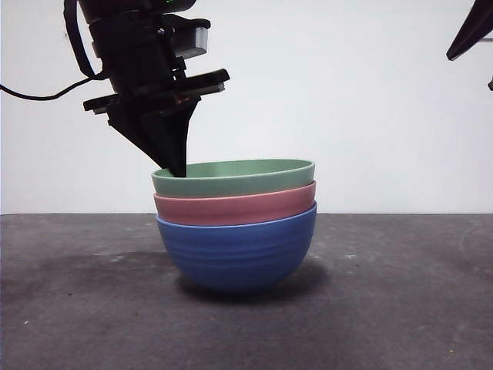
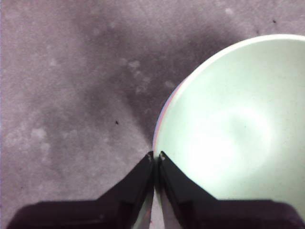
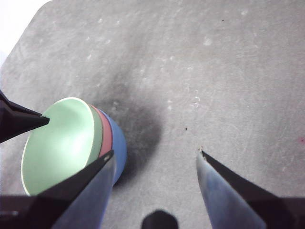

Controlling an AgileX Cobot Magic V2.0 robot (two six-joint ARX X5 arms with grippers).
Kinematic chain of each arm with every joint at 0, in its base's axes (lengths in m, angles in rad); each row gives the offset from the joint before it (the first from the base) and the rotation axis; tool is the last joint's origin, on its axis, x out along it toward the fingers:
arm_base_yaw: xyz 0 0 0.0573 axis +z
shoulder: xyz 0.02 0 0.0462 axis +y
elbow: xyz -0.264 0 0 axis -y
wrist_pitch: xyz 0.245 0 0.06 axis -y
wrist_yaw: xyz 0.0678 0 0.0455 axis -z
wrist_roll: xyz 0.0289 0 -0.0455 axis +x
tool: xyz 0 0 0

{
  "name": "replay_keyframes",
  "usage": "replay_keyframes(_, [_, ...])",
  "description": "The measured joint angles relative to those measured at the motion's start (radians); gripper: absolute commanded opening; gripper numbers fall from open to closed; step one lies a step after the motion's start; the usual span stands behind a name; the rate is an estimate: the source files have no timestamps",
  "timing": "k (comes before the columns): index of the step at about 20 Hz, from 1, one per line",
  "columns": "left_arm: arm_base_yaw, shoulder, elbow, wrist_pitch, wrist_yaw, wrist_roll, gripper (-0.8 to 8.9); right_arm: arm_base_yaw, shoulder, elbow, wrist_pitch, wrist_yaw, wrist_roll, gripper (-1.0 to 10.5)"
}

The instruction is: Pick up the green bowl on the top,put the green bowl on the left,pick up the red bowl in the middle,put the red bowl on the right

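Observation:
Three bowls are stacked in the middle of the table. The green bowl is on top, and the red bowl sits directly under it. My left gripper reaches down from the upper left and is shut on the green bowl's left rim, one jaw inside and one outside. The bowl still rests nested in the stack. My right gripper hangs open high above the table to the right of the stack, showing as a dark tip at the top right corner.
A blue ribbed bowl forms the bottom of the stack and stands on the dark grey table. A white wall runs behind the table. The left arm's cable trails off toward the left edge.

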Motion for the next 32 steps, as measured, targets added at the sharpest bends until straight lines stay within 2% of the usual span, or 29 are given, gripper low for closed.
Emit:
replay_keyframes(7, [0.000,0.000,0.014,0.003,0.005,0.002,-0.09,0.000,0.000,0.000,0.000,0.000,0.000,2.8])
replay_keyframes(14, [0.000,0.002,0.107,-0.052,0.004,0.018,-0.09,0.000,0.000,0.000,0.000,0.000,0.000,2.8])
replay_keyframes(18, [0.000,0.002,0.115,-0.078,0.043,0.033,-0.09,0.000,0.000,0.000,-0.007,0.000,0.000,2.8])
replay_keyframes(23, [0.021,-0.053,0.245,-0.172,0.048,0.054,-0.09,0.000,0.000,0.000,-0.007,0.000,0.000,2.8])
replay_keyframes(27, [0.095,-0.189,0.304,-0.313,0.048,0.096,-0.09,0.000,0.000,0.000,-0.007,0.001,0.000,2.8])
replay_keyframes(29, [0.170,-0.222,0.293,-0.396,0.048,0.115,-0.09,0.000,0.000,0.000,-0.010,0.001,0.000,2.8])
replay_keyframes(32, [0.321,-0.298,0.171,-0.369,0.080,0.123,-0.09,0.000,0.000,0.000,-0.027,0.001,0.000,2.8])
